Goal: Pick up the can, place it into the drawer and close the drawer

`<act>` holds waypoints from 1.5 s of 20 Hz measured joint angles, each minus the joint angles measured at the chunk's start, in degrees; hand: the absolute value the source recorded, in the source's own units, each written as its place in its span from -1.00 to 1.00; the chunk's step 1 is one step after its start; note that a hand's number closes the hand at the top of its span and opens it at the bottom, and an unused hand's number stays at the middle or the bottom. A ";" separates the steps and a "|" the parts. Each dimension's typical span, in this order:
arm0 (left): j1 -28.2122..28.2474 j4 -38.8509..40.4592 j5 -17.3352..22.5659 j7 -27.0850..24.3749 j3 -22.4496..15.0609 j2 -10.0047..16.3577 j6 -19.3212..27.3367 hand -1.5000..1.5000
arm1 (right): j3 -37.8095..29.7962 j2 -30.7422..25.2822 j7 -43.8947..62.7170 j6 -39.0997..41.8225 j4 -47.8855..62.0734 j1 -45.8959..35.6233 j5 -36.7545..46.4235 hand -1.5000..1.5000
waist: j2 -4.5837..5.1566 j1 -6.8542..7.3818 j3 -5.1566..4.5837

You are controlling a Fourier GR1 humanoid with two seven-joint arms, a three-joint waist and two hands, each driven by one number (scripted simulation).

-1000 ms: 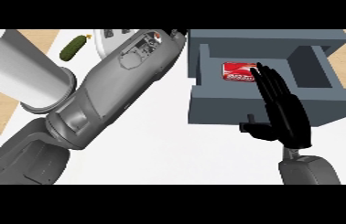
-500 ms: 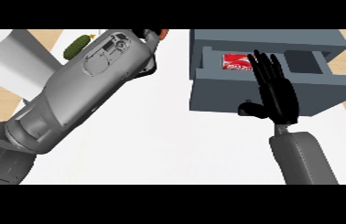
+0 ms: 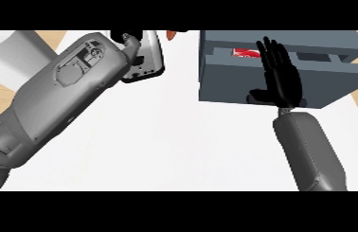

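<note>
Can [image 3: 243,52] is in the drawer [image 3: 231,84], at the left of the open compartment, so this looks like the closing step. Right hand [image 3: 281,79] lies flat over the drawer front, fingers straight and together, thumb out, holding nothing. Left hand [image 3: 122,37] is at top left, mostly cut off by the top edge of the picture; can't tell its state. Next move: push straight in, palm square to the front.

Single head view, steeply down and close over the counter [image 3: 174,146] and drawer [image 3: 225,82].
</note>
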 measured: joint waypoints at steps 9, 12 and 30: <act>6.95 -8.88 -1.27 1.63 0.54 4.96 -0.86 -1.00 | -5.23 -0.96 -0.37 -8.48 17.92 -12.23 0.76 -1.00 | 0.78 0.50 0.53; 9.16 -11.39 -1.92 2.03 0.67 5.98 -0.72 -1.00 | -6.60 -0.90 0.18 -10.10 23.51 -16.68 0.83 -1.00 | 1.16 0.69 0.80; 19.87 -20.61 -4.86 -0.04 1.38 7.94 -1.49 -1.00 | -10.39 -3.63 -0.90 -11.38 40.54 -29.80 1.20 -1.00 | 2.13 1.03 1.05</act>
